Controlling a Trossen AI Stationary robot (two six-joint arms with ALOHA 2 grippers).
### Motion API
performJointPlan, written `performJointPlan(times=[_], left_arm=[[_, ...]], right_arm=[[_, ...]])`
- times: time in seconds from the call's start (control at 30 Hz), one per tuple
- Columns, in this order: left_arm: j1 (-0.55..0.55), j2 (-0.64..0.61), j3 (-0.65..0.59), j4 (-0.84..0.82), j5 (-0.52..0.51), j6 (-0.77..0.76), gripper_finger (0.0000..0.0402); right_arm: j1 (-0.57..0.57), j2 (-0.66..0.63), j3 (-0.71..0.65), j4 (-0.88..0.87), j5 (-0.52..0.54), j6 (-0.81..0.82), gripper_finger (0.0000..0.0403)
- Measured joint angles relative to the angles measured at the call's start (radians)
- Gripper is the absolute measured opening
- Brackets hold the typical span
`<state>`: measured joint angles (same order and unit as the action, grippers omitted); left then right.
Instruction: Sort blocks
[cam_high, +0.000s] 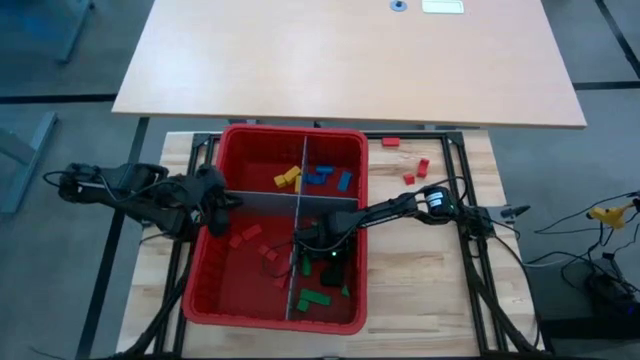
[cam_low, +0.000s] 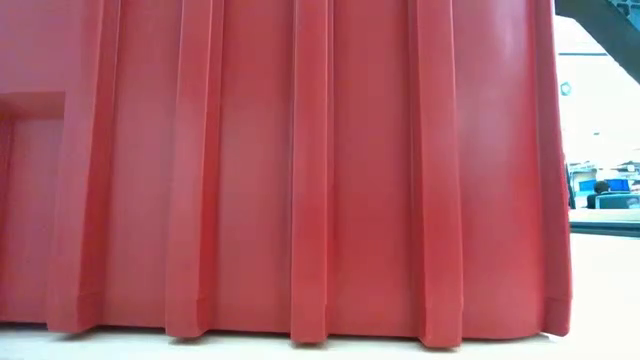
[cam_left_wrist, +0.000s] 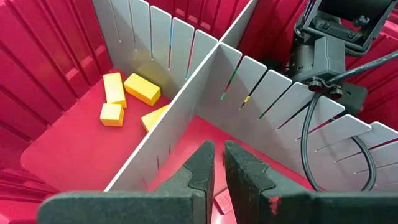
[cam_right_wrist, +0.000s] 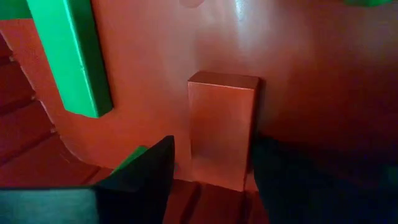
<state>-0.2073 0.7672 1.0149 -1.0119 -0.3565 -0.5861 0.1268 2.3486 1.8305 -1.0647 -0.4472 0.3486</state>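
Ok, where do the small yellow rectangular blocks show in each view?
High view: yellow blocks in the picture's upper-left compartment of the red plastic bin.
Low view: not in it; only the bin's wall.
Left wrist view: beyond the divider.
Right wrist view: not in it.
Shared landmark: grey slotted divider panels.

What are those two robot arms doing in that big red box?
They are sorting blocks by colour in the divided red bin. The right end effector is down in the green compartment, open around a red block lying beside a green block. The left end effector hovers, nearly closed, over the red compartment. Yellow blocks fill another section.
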Motion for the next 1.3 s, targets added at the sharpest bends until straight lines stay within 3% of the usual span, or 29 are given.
performJointPlan(times=[0.23,0.33,1.03,1.3], left_arm=[[0.0,0.0,0.0,0.0,0.0,0.0,0.0024],[0.0,0.0,0.0,0.0,0.0,0.0,0.0024],[0.0,0.0,0.0,0.0,-0.001,0.0,0.0024],[0.0,0.0,0.0,0.0,-0.001,0.0,0.0024]], right_arm=[[0.004,0.0,-0.001,0.003,0.005,-0.028,0.0126],[0.008,0.0,-0.001,0.004,-0.011,-0.054,0.0117],[0.015,0.0,-0.002,0.018,-0.056,-0.066,0.021],[0.021,0.022,-0.001,0.027,-0.069,-0.066,0.02]])
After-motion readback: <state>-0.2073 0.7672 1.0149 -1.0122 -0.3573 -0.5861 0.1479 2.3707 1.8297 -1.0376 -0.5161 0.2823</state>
